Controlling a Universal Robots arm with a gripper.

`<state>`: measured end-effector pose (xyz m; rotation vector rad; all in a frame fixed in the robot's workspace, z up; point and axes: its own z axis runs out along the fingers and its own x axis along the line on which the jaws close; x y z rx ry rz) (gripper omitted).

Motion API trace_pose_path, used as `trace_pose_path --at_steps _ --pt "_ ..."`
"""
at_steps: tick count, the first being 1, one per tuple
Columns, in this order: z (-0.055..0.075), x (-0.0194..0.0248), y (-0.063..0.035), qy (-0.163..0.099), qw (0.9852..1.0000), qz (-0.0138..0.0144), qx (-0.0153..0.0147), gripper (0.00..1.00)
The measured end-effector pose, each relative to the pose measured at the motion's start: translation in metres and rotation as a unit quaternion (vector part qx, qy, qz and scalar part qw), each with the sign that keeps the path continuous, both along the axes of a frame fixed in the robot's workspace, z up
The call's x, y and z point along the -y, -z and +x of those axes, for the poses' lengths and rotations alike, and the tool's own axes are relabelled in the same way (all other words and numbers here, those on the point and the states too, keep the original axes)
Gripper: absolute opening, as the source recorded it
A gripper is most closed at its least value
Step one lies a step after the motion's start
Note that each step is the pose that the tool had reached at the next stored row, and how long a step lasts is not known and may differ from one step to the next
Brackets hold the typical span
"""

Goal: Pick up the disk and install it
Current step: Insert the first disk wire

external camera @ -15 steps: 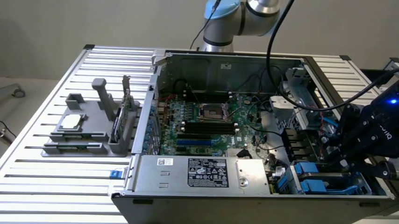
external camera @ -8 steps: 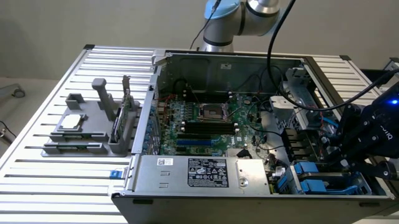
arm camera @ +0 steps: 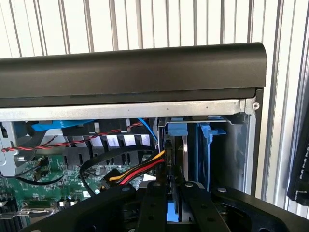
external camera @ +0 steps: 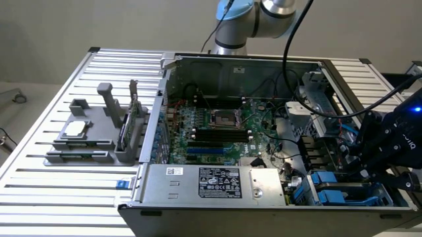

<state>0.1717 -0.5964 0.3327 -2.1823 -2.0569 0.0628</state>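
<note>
The disk (arm camera: 177, 130) stands edge-on in the wrist view, a thin dark and silver slab with a blue carrier tab at its far end, sitting in a drive slot at the corner of the open computer case (external camera: 231, 64). My gripper (arm camera: 172, 209) is narrowed on its near edge, and a strip of blue carrier shows between the black fingers (arm camera: 152, 208). In the exterior view the gripper (external camera: 377, 170) hangs over the drive bays (external camera: 329, 185) at the case's front corner, on the exterior view's right.
A second blue carrier (arm camera: 206, 145) fills the neighbouring slot. Red, yellow and black cables (arm camera: 140, 170) run close beside the disk. The black front bezel (arm camera: 130, 72) crosses just beyond. The power supply (external camera: 218, 182), motherboard (external camera: 218, 128) and a grey fixture (external camera: 86, 140) lie toward the exterior view's left.
</note>
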Motion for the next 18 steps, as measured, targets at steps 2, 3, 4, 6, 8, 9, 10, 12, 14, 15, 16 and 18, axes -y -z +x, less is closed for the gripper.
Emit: trace_pose_path --at_steps 2,3,4,6,8,9,10,12,14,15,16,18 --pt "0.0 0.0005 0.0003 0.0 1.0 -0.0001 0.0 0.16" --pt "0.0 0.0006 0.0004 0.0 1.0 -0.0001 0.0 0.16" --pt "0.0 0.0007 0.0004 0.0 1.0 -0.0001 -0.0001 0.16" --pt "0.0 0.0009 0.0007 0.0 1.0 0.0001 -0.0002 0.16" --pt "0.0 0.0012 0.0008 0.0 1.0 0.0 -0.0009 0.16" --pt "0.0002 0.0013 0.0009 0.0 1.0 0.0 -0.0016 0.16" --pt "0.0004 0.0013 0.0009 0.0 1.0 -0.0001 -0.0025 0.16" --pt "0.0011 0.0014 0.001 0.0 1.0 0.0 -0.0048 0.16" --pt "0.0022 0.0014 0.0011 0.0 1.0 -0.0001 -0.008 0.16" --pt "0.0029 0.0014 0.0012 0.0 1.0 0.0 -0.0099 0.16" --pt "0.0037 0.0014 0.0013 0.0 0.9999 0.0 -0.0118 0.16" --pt "0.0056 0.0014 0.0015 0.0 0.9999 0.0 -0.0158 0.16"
